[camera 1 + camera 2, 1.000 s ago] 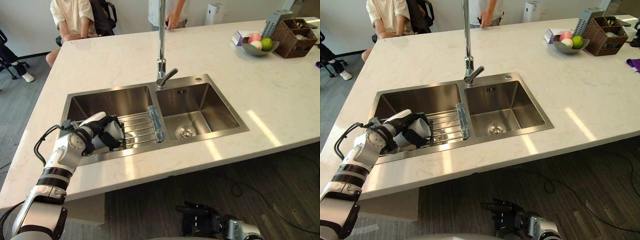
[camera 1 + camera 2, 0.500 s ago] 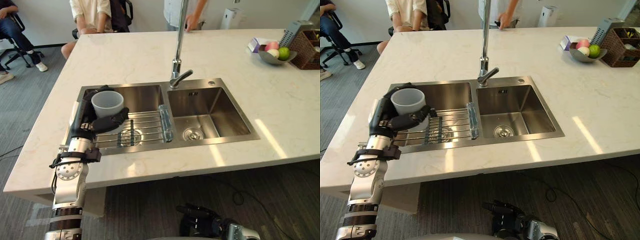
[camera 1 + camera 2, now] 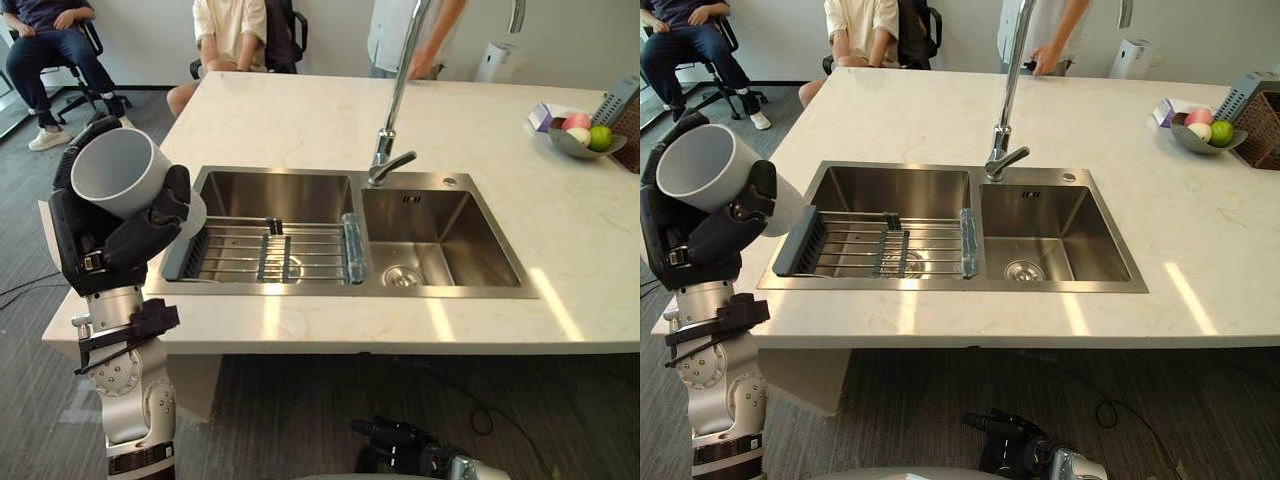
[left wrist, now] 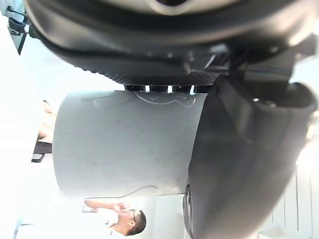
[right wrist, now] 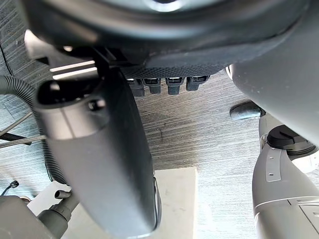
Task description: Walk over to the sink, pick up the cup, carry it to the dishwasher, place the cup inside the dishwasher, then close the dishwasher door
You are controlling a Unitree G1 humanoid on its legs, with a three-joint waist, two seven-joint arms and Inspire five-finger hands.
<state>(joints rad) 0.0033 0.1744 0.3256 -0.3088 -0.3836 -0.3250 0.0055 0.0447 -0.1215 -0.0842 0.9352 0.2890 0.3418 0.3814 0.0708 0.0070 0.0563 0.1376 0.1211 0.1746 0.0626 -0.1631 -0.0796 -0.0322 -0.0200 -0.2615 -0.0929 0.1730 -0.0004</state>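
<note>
A pale grey cup (image 3: 110,170) is held up in the air off the left end of the counter, tilted with its mouth toward the camera. My left hand (image 3: 115,245) is shut on it, thumb and fingers wrapped round its wall (image 4: 124,144). It hangs above and left of the steel double sink (image 3: 350,291). The right eye view shows the same cup (image 3: 695,165) in the same hand (image 3: 710,235). My right hand (image 3: 400,445) hangs low near the floor below the counter's front edge, fingers relaxed and holding nothing, its thumb (image 5: 99,154) over grey flooring.
A wire rack (image 3: 270,255) lies in the sink's left basin and a tall faucet (image 3: 395,110) stands behind the divider. A fruit bowl (image 3: 583,140) sits at the counter's far right. People sit and stand beyond the counter's far edge (image 3: 240,30).
My left hand has lifted the cup out of the left basin, then higher and off the counter's left end. The camera has swung, so the sink sits further right.
</note>
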